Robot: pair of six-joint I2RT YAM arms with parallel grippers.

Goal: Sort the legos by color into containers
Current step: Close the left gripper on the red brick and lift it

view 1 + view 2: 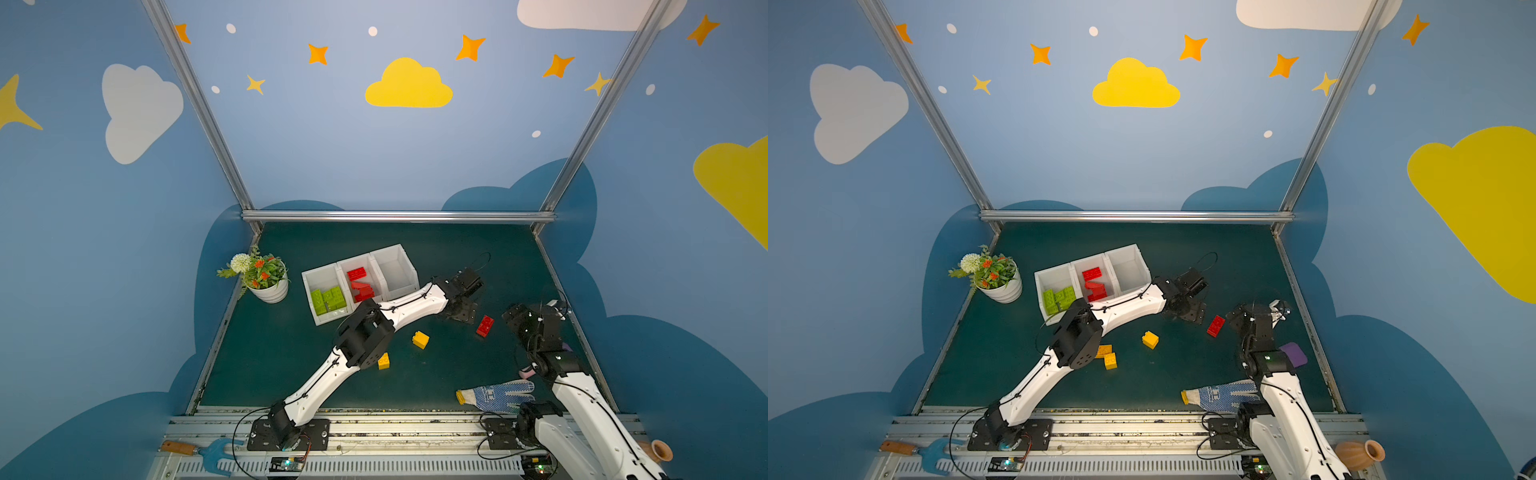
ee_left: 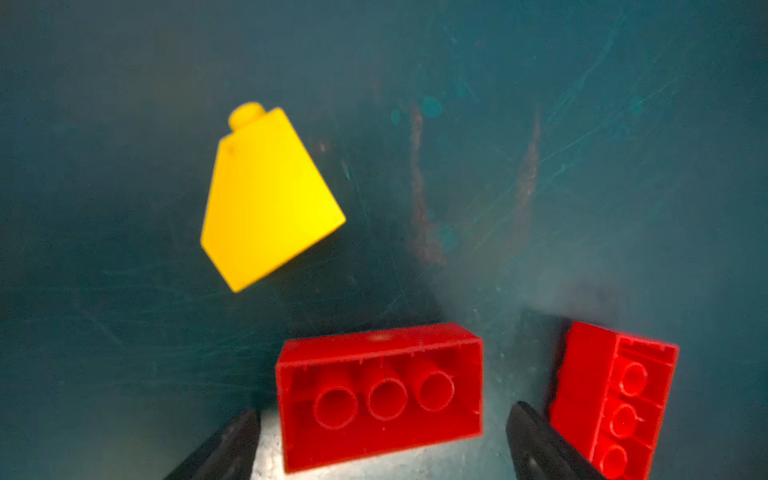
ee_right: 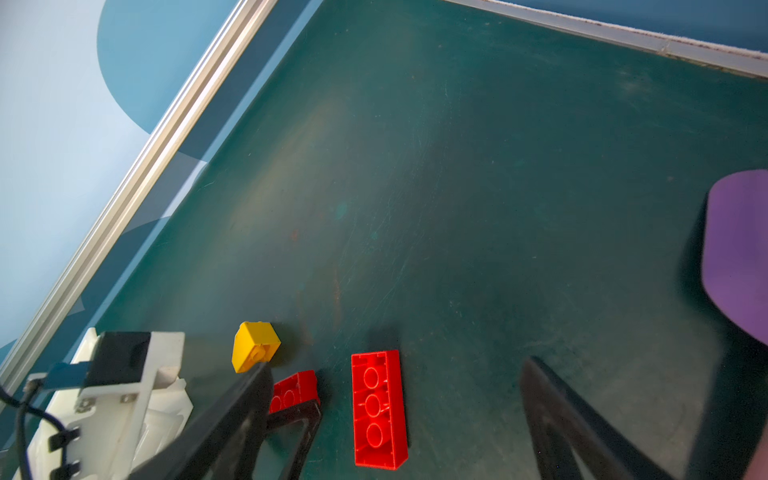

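Three joined white containers [image 1: 399,266] hold green legos [image 1: 328,300] in the left bin and red legos [image 1: 360,284] in the middle one; the right bin is bare. My left gripper [image 2: 382,436] is open just right of the bins, low over an upside-down red lego [image 2: 380,395], with a gap on each side. A yellow sloped lego [image 2: 266,199] lies beyond it. A second red lego [image 3: 378,409] lies on the mat below my open right gripper [image 3: 395,365], which holds nothing. Three yellow legos [image 1: 420,339] [image 1: 384,360] lie mid-table.
A potted plant [image 1: 266,278] stands at the left edge. A blue-dotted white glove [image 1: 494,395] lies near the front right. A purple object [image 1: 1293,353] sits beside the right arm. The left arm [image 1: 407,307] stretches across the front of the bins.
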